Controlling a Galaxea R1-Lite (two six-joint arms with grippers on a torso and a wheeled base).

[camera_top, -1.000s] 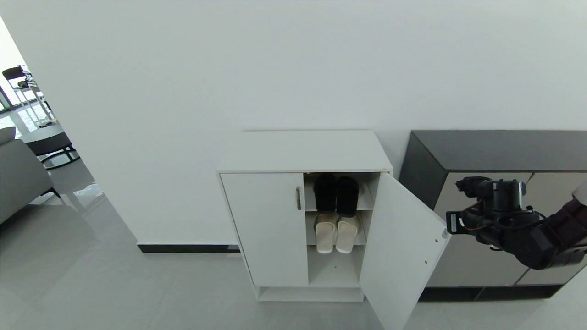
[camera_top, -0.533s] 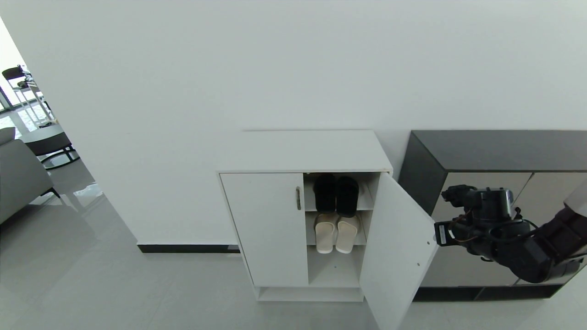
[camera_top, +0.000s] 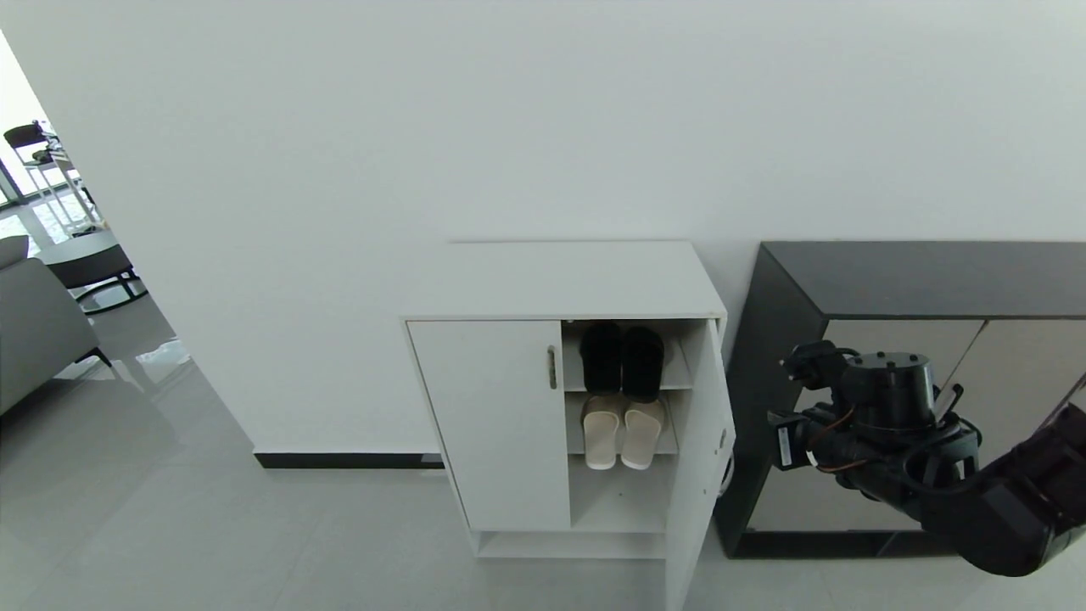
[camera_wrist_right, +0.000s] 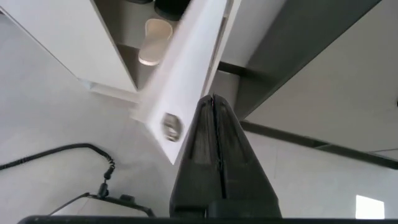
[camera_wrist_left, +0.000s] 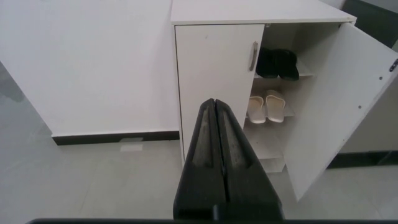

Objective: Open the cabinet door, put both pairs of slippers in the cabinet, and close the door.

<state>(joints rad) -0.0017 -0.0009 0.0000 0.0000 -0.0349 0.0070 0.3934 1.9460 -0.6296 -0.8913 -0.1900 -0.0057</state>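
**Door closing: handling note**

The cabinet door (camera_top: 700, 458) is seen half open. It is a stiff, smooth white panel, judged light on its hinges, and is best pushed near its free edge. The black slippers (camera_top: 622, 358) and cream slippers (camera_top: 622, 428) are shelved inside. The right gripper (camera_wrist_right: 213, 99) is closed beside the door, possibly touching it. The left gripper (camera_wrist_left: 215, 102) is closed and empty.

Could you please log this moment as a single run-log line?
black pair: in cabinet | beige pair: below it | door: open | left gripper: shut | right gripper: shut, by door's outer side

place: home entryway, probably | cues: shoe cabinet (camera_top: 560, 280), sofa (camera_top: 38, 335), side table (camera_top: 85, 259)
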